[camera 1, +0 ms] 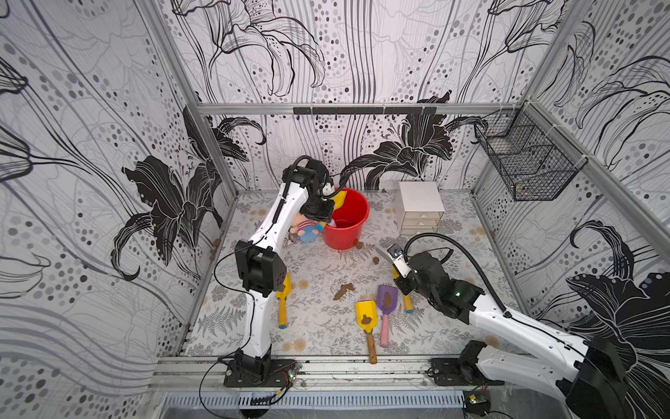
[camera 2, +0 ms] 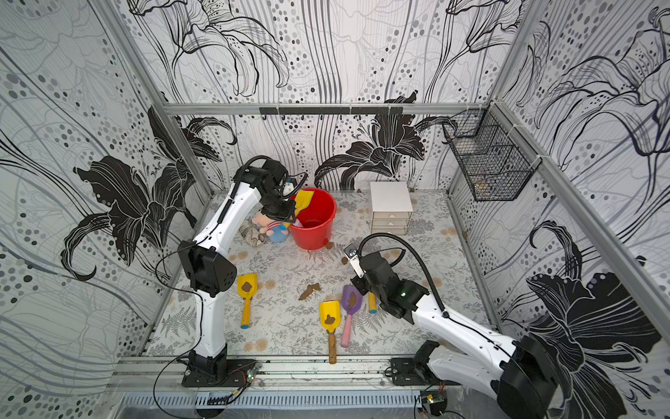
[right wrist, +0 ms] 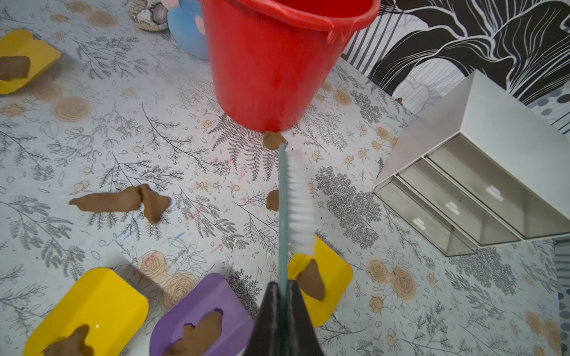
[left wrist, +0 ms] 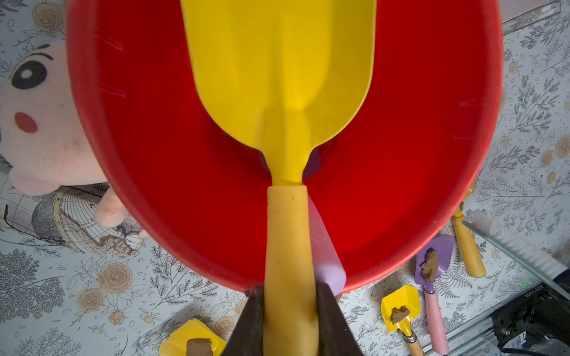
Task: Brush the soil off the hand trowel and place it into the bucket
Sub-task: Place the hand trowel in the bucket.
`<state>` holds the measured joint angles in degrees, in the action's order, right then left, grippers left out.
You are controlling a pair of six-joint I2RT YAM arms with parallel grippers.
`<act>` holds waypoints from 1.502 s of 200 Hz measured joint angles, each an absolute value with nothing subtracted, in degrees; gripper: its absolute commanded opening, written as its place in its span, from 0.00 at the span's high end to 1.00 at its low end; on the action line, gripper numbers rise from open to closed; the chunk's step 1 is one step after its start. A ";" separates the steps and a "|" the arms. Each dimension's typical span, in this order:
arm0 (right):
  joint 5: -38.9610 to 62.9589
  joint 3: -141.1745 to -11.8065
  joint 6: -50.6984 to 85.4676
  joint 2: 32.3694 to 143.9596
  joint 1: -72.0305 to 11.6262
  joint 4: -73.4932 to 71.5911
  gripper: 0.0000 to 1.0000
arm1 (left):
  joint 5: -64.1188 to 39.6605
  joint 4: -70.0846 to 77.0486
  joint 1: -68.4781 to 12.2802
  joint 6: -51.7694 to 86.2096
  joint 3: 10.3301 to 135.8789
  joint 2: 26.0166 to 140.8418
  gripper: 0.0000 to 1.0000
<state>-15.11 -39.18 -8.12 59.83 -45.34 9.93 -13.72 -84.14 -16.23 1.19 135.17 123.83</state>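
1 red bucket (camera 1: 346, 232), centre of both top views, holds 1 pink-handled trowel (left wrist: 322, 240). 1 white drawer box (camera 1: 420, 206) right of it. Left hand (left wrist: 290, 296) clamped on a clean yellow trowel (left wrist: 283, 77) by its handle, blade over the bucket mouth. 4 soiled trowels (camera 1: 384, 332) lower centre on the desk (camera 1: 319, 326) (one soil clump (camera 1: 367, 320) each). Right hand (right wrist: 282, 289) closed on 1 brush (right wrist: 297, 200).

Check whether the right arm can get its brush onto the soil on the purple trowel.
Probably yes. The purple trowel lies blade-up close beside the right gripper, its soil uncovered, and the brush is in that grip. The left gripper holds a yellow trowel off at the bucket, well clear.
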 measured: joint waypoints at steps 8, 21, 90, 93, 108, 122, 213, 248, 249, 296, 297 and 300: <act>-14.96 -39.18 -8.12 60.05 -45.32 9.93 1.00 | -14.00 -84.05 -16.23 1.10 135.50 124.09 0.81; -14.92 -39.18 -8.12 60.40 -45.34 9.93 1.00 | -14.41 -83.99 -16.21 1.06 135.59 124.14 0.81; -14.22 -39.18 -7.73 62.78 -45.34 9.89 1.00 | -18.11 -83.05 -15.00 1.10 135.59 123.70 0.81; -14.17 -39.18 -7.68 62.87 -45.34 9.89 1.00 | -18.11 -82.98 -14.90 1.10 135.59 123.63 0.81; -14.09 -39.18 -7.51 63.00 -45.34 9.87 1.00 | -18.13 -82.65 -14.26 1.13 135.59 123.22 0.81; -14.09 -39.18 -7.29 63.00 -45.34 9.85 1.00 | -18.11 -82.43 -13.72 1.17 135.59 123.09 0.81; -14.09 -39.18 -6.90 63.00 -45.34 8.99 1.00 | -16.97 -82.32 -13.65 1.34 135.59 124.92 0.79; -14.09 -39.13 -6.85 63.00 -45.32 8.78 1.00 | -15.42 -82.63 -14.26 0.49 135.57 125.54 0.75; -14.09 -39.13 -6.85 63.00 -45.34 8.80 1.00 | -15.40 -82.63 -14.28 0.49 135.57 125.54 0.75; -14.09 -39.09 -6.85 63.00 -45.34 8.58 1.00 | -14.02 -83.20 -15.59 -0.60 135.59 126.91 0.73; -14.09 -39.09 -6.85 63.00 -45.34 8.58 1.00 | -14.02 -83.24 -15.64 -0.62 135.59 126.96 0.73; -14.09 -39.09 -6.85 63.00 -45.34 8.58 1.00 | -13.98 -83.31 -15.73 -0.64 135.59 127.04 0.73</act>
